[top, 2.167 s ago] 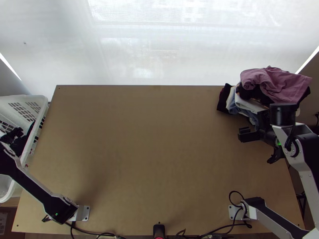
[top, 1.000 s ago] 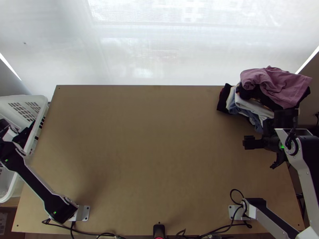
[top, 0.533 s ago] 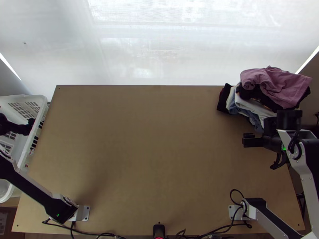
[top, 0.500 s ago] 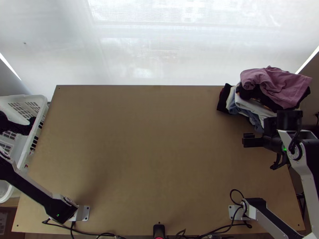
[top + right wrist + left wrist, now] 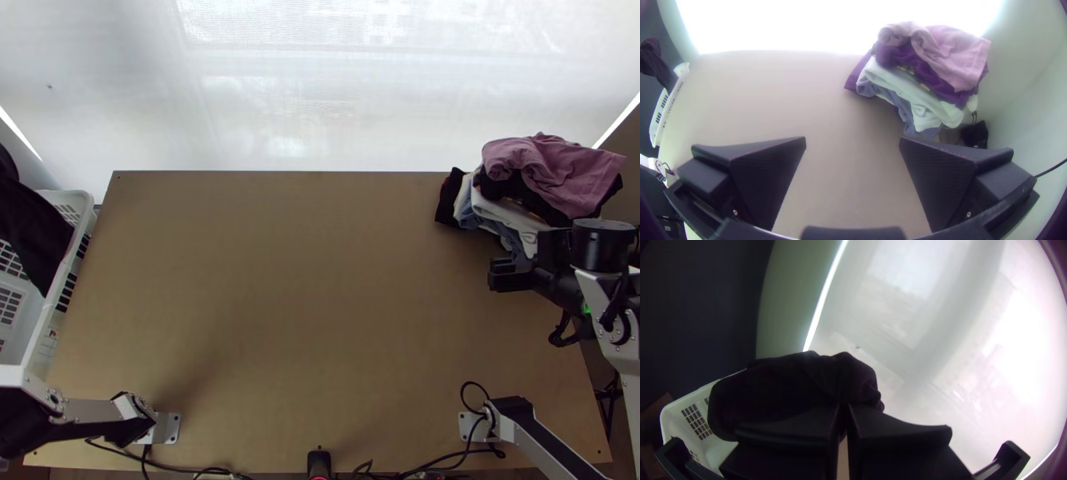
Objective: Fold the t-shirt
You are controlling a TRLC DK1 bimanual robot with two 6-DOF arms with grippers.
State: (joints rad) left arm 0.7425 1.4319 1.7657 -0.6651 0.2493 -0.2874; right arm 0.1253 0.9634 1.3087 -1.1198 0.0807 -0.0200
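White basket (image 5: 81, 203) at left edge of worktop (image 5: 304, 280); clothes pile (image 5: 552, 172), far right corner. Left jaws clamped on dark garment (image 5: 36, 224); right jaws apart.

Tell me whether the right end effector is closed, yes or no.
No, the right end effector has its two black fingers spread wide apart.

The t-shirt (image 5: 36, 228), dark, nearly black, hangs bunched over the white basket (image 5: 42, 340) beside the tabletop (image 5: 320, 280), a gathered part pinched between the left arm's fingers (image 5: 902, 433), the rest drooping loosely.
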